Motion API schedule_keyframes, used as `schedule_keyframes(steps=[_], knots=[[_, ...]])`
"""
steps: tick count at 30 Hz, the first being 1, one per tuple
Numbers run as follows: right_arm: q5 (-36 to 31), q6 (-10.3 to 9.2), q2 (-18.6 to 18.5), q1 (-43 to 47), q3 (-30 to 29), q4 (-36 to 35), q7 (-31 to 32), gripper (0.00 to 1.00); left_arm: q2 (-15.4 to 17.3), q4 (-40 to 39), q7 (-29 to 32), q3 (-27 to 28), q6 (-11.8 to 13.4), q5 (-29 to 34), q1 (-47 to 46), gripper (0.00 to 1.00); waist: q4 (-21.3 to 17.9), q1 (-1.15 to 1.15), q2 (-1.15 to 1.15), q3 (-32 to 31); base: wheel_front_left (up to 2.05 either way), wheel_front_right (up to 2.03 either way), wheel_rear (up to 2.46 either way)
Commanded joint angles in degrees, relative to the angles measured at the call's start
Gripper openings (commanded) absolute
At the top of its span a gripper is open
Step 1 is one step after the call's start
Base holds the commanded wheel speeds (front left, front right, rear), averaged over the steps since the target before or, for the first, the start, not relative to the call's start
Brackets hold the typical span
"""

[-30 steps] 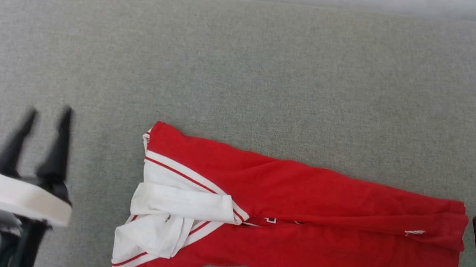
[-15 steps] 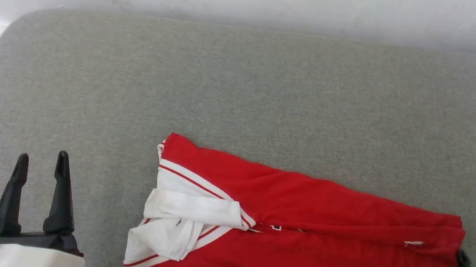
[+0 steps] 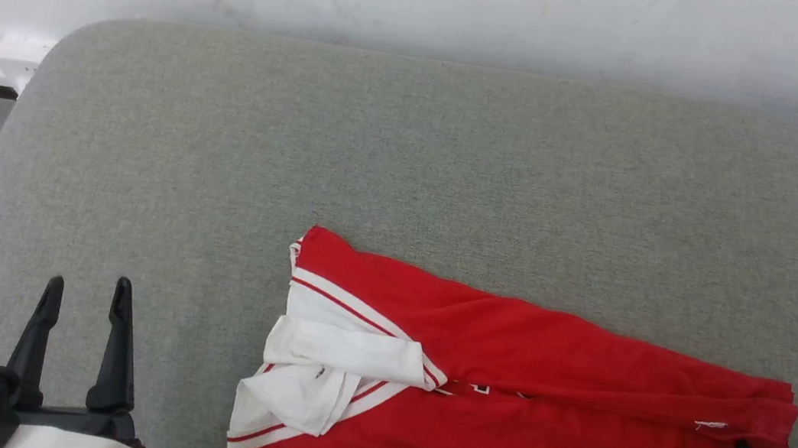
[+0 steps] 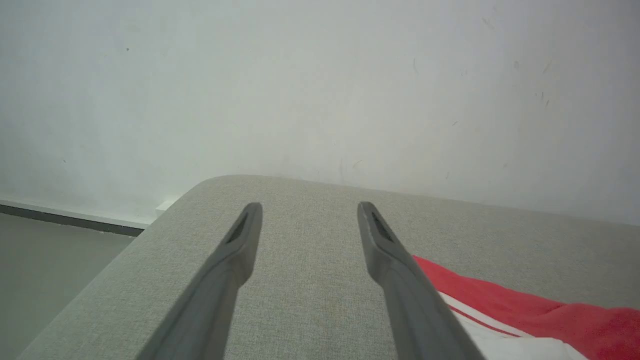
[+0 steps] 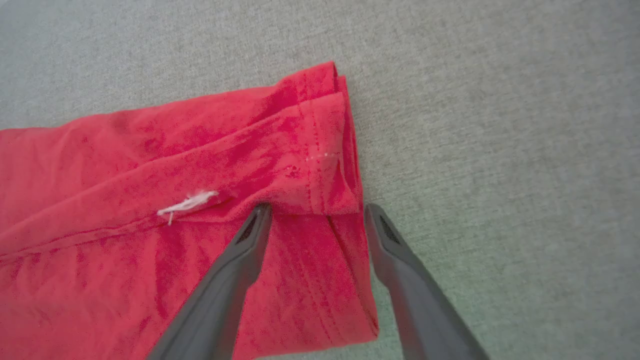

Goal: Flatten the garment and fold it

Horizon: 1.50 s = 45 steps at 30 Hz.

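garment [image 3: 549, 375] lies folded lengthwise in a long strip, its hem edge between the spread, empty fingers of the right gripper [image 5: 316, 210], its collar end well to the right of the open left gripper [image 3: 89, 285]. likely step: starting the crosswise fold. next, the hem layers need pinching together.

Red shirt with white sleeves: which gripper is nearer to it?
Right. The right gripper is open at the hem end of the red shirt, one finger over the cloth. The left gripper is open, apart from the white sleeves.
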Motion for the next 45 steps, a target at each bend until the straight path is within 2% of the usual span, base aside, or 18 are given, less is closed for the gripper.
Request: schedule_keyframes(steps=[1,11,12,13,25,38,41,45], knots=[[-0.4,-0.04,0.1,-0.8,0.1,0.3,-0.4,1.0,-0.2,0.3,-0.3,0.0,-0.4,0.7,0.3,1.0,0.2,0.0,0.0,0.1,0.0,0.0,0.0],[-1.3,-0.04,0.1,-3.1,-0.4,3.8,1.9,1.0,-0.4,2.0,-0.3,-0.6,-1.7,0.0,-0.7,1.0,0.5,0.0,0.0,1.4,0.0,0.0,0.0],[-1.3,-0.04,0.1,-3.3,-0.5,4.1,2.7,0.47,-0.3,2.1,-0.3,-0.6,-1.8,-0.1,-0.9,1.0,0.5,0.0,0.0,1.6,0.0,0.0,0.0],[-1.0,-0.04,0.1,-3.6,-0.6,4.1,3.0,0.0,-0.4,2.2,-0.3,-0.7,-1.9,-0.2,-1.1,1.0,0.5,0.0,0.0,1.8,0.0,0.0,0.0],[-1.5,-0.04,0.0,-6.3,-1.2,-1.3,3.2,0.0,-0.6,1.8,-0.2,-1.9,-2.7,-0.9,-2.8,1.0,-0.4,0.0,0.0,3.0,0.0,0.0,0.0],[-7.9,-0.04,-7.6,-8.9,-12.9,-3.1,5.9,0.0,-0.9,2.7,0.2,-3.3,-2.6,-1.0,-2.6,1.0,-1.7,0.0,0.0,0.9,0.0,0.0,0.0],[-8.0,-0.04,-8.0,-9.0,-12.8,-3.6,5.9,0.0,-0.9,2.7,0.3,-3.5,-2.6,-1.0,-2.4,1.0,-1.7,0.0,0.0,0.5,0.0,0.0,0.0],[-7.0,-0.04,-7.2,-8.8,-9.6,-5.9,5.6,0.0,-0.9,2.6,0.5,-3.9,-2.5,-1.1,-2.0,1.0,-1.8,0.0,0.0,0.0,0.0,0.0,0.0]])
